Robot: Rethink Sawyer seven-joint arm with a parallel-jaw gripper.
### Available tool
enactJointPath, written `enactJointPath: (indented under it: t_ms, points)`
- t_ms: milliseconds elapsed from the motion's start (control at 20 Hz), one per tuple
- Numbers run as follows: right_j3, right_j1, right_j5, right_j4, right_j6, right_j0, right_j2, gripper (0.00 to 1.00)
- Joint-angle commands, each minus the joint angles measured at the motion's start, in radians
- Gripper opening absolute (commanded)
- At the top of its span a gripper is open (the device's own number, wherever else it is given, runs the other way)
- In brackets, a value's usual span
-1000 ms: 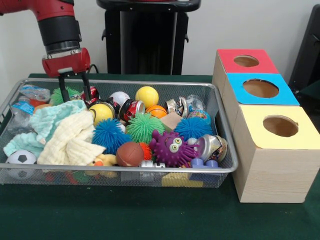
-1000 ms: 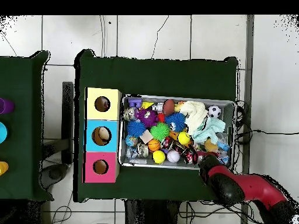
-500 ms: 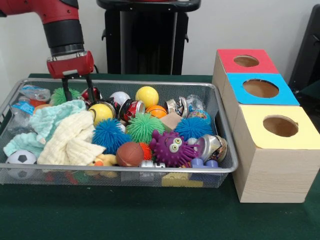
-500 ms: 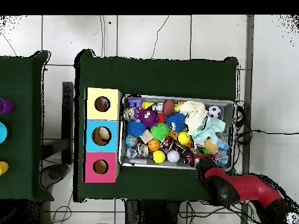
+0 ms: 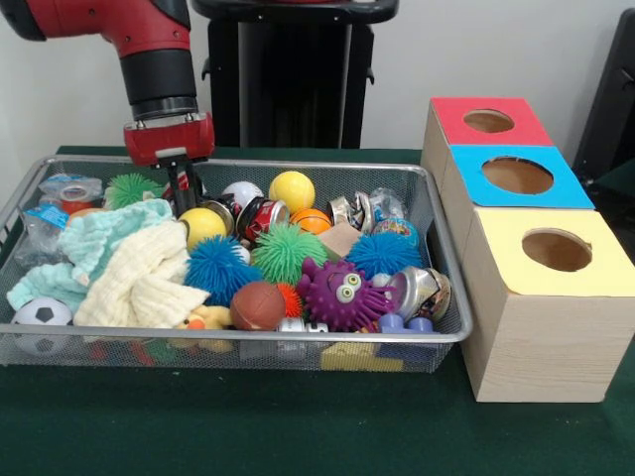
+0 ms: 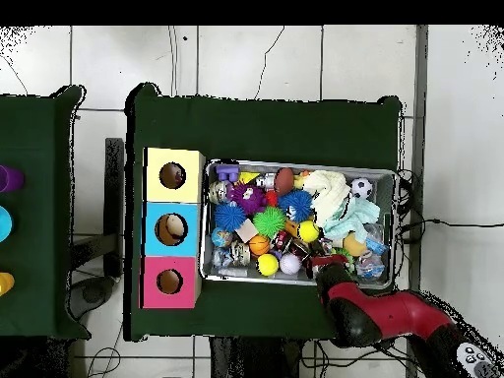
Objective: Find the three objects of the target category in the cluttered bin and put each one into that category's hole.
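Since a second ago the gripper (image 5: 182, 195) has slid along the far rim of the wire bin (image 5: 448, 278), away from the water bottles and toward the yellow ball (image 5: 292, 190); its jaws, spread apart before, now look drawn together into one dark stem, though whether they pinch anything I cannot tell. In the front view its tip is down among the items, at the red soda can (image 5: 260, 216) and just behind the second yellow ball (image 5: 201, 224), with the white ball (image 5: 239, 193) at about three o'clock of it. Lower in the bin lie the green spiky ball (image 5: 287, 250), two blue spiky balls (image 5: 217, 268), the purple monster toy (image 5: 341, 293) (wide-eyed), a brown football (image 5: 257, 304) and a soccer ball (image 5: 40, 315), beside crumpled cloths (image 5: 127, 268). At three o'clock of the bin, on the green bench (image 5: 298, 426), stand the red box (image 5: 488, 120), blue box (image 5: 518, 176) and yellow box (image 5: 556, 253), each with a round hole.
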Motion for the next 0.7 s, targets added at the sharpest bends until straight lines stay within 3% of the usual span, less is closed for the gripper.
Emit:
enactJointPath:
  t_ms: [50,500,700]
  points:
    - [-0.110,0.031,-0.029,-0.022,0.076,0.013,-0.093,0.00]
    - [-0.088,0.012,-0.036,-0.005,0.085,0.026,-0.104,0.00]
    - [0.007,-0.106,0.029,0.037,0.096,0.017,-0.065,0.00]
